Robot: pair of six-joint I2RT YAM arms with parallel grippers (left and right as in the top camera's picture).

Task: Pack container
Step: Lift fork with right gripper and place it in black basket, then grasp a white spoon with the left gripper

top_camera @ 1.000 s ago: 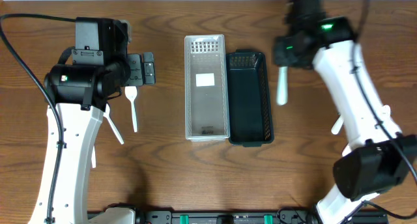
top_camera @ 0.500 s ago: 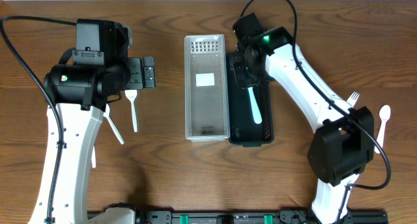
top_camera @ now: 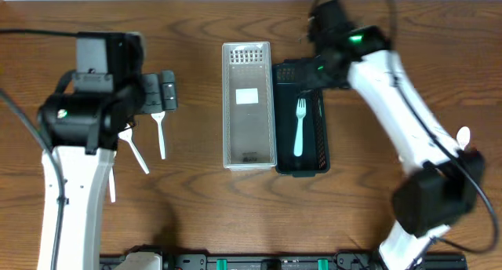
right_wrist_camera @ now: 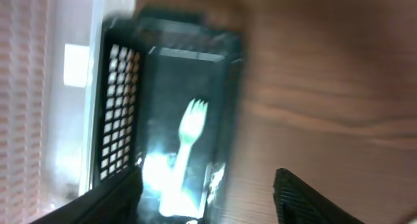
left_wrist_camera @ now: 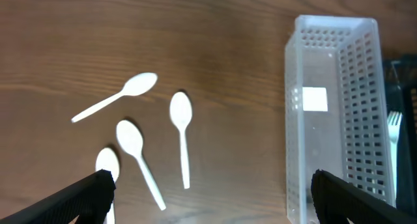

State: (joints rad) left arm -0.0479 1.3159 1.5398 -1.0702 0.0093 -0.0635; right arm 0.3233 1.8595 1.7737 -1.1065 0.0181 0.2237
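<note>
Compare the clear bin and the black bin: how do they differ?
The clear bin is translucent white; the black bin is dark. The clear bin holds no cutlery; the black bin holds a white fork. Both are long, perforated and lie side by side.

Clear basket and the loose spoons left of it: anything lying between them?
Nothing. The left wrist view shows only bare table between the nearest spoon and the clear basket; overhead agrees.
</note>
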